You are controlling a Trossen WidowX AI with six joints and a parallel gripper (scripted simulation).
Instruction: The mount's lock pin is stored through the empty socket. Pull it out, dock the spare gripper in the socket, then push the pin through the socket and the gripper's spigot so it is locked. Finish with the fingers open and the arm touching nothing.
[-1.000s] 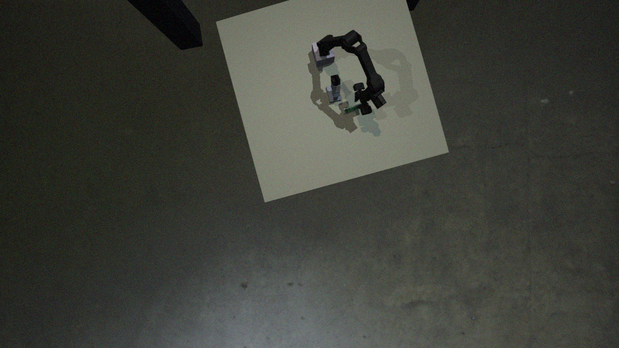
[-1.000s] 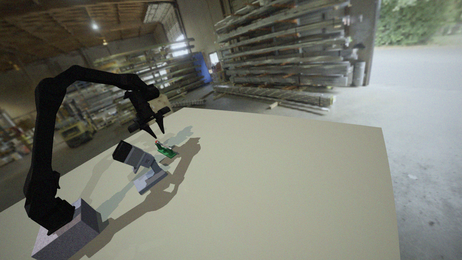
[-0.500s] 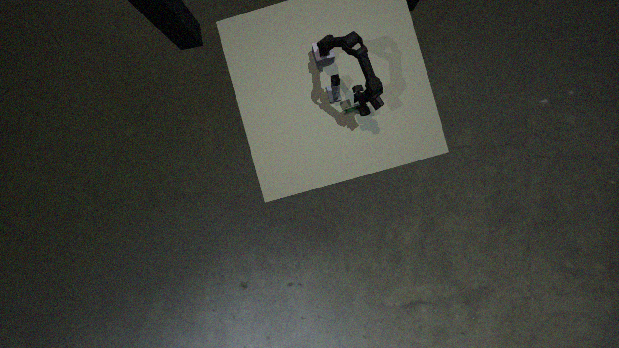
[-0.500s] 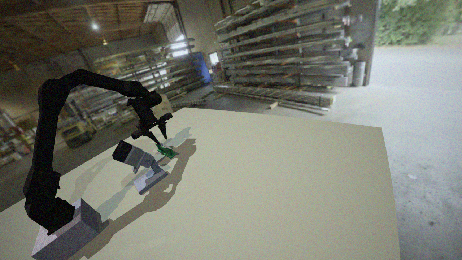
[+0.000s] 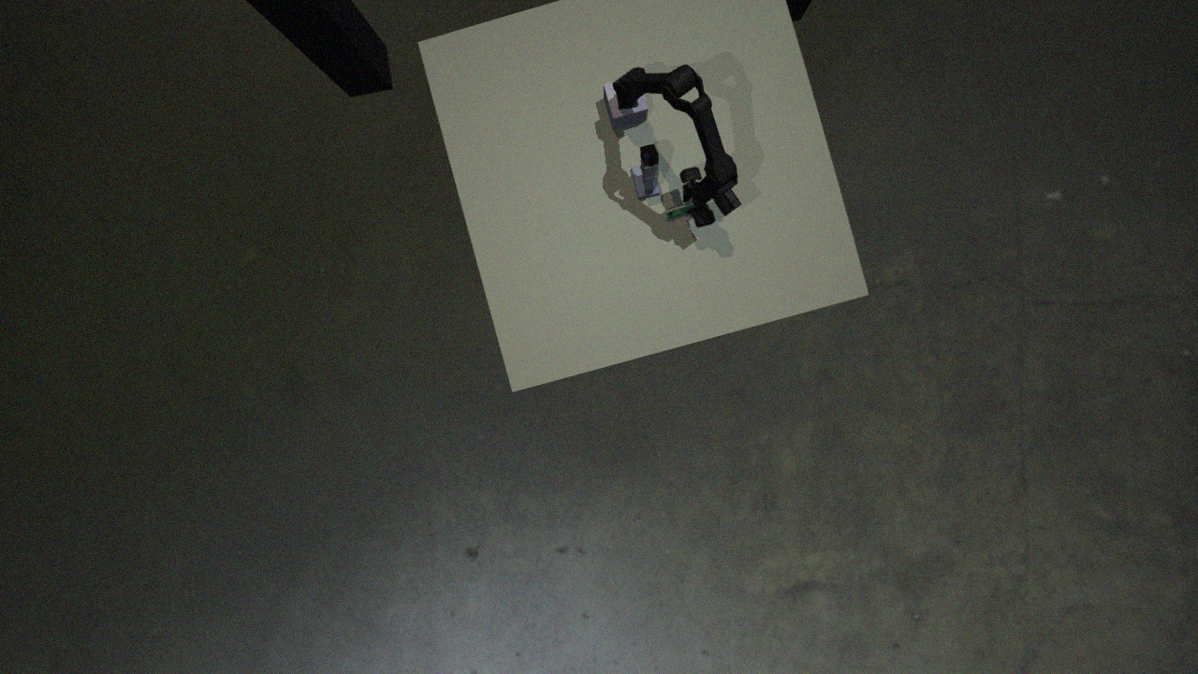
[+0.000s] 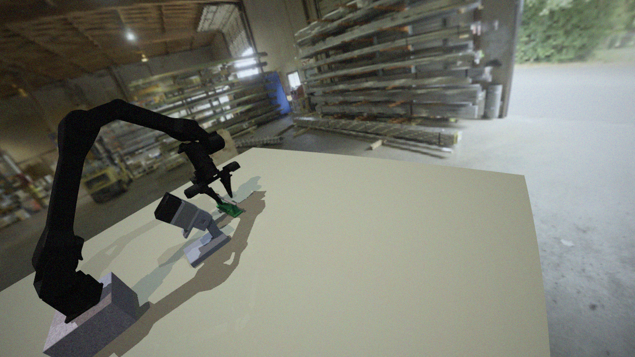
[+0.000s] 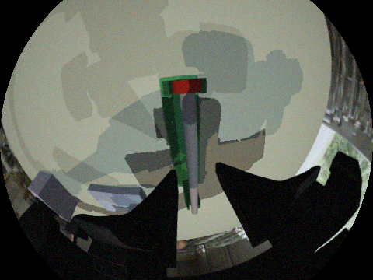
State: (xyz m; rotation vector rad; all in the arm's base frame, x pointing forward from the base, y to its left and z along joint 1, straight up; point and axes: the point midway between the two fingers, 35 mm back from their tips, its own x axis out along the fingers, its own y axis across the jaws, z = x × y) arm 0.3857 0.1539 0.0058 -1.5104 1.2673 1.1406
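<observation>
Grey rod point(image 7: 191, 155), red-ended, green holder point(image 6: 231, 210) point(image 7: 169, 124) point(image 5: 677, 212)

From my station, the mount point(image 5: 643, 180) point(image 6: 208, 239) point(image 7: 116, 196) is partly hidden by the left-hand finger in the wrist view and cut short there.

Beyond my worktop point(image 5: 586, 318) point(image 6: 399, 248) point(image 7: 272, 23), 2 big storage racks point(image 6: 410, 71) point(image 6: 222, 84) hold long stock. A blue panel point(image 6: 277, 93) stands between them. Under the timber ceiling point(image 6: 53, 39), round lamps glow. Daylight and green foliage point(image 6: 572, 30) show through the wide opening at right; my concrete floor point(image 5: 586, 536) point(image 6: 586, 221) is speckled.
</observation>
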